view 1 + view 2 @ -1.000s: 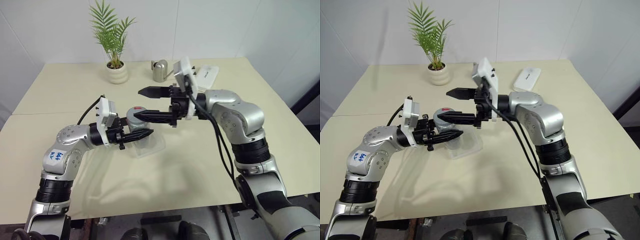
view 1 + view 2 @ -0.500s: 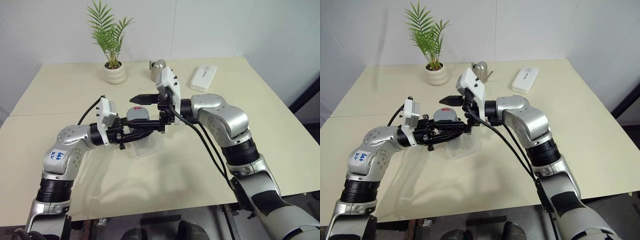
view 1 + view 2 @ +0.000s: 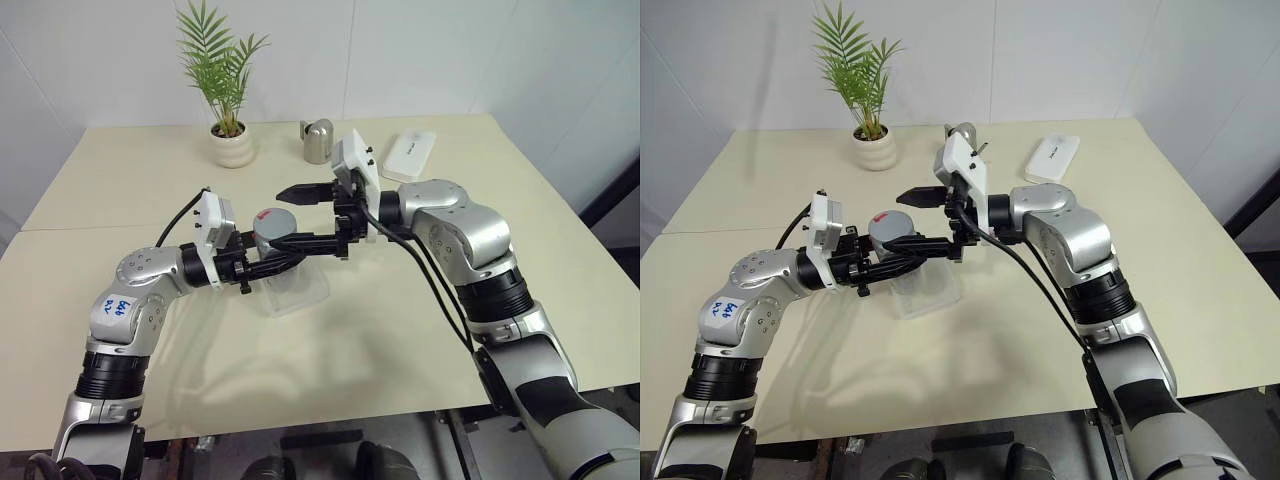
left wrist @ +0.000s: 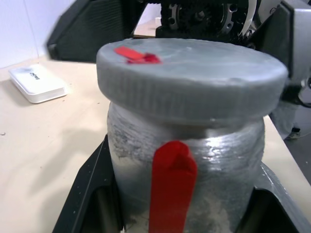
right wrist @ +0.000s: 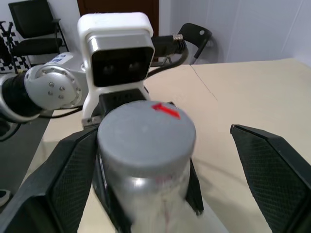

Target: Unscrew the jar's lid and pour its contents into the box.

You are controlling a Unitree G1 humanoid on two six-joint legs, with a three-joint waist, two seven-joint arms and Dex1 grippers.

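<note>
Left gripper: you have its two black fingers clamped on the body of the jar, one to each side, holding it upright above the table.
Jar: small short cylindrical jar with a pale silvery-white body and a red strip down its side; you see it raised off the table, directly over the box.
Lid: round flat grey cap with a red mark on top, as wide as the jar; it sits on the jar's mouth.
Contents: pale powdery matter shows through the lower wall of the jar; you cannot tell more.
Box: shallow square clear plastic tray with rounded corners; it lies on the table just beneath the held jar.
Right gripper: its fingers are spread wide and point towards your left, one finger on the near side of the lid and one on the far side, neither touching it.
Table: cream-coloured flat top bearing everything here.
Watering can: small silver spouted can, well behind the grippers.
Case: white opaque rectangular case, far right.
Plant pot: white ribbed pot with a green palm, far left.
</note>
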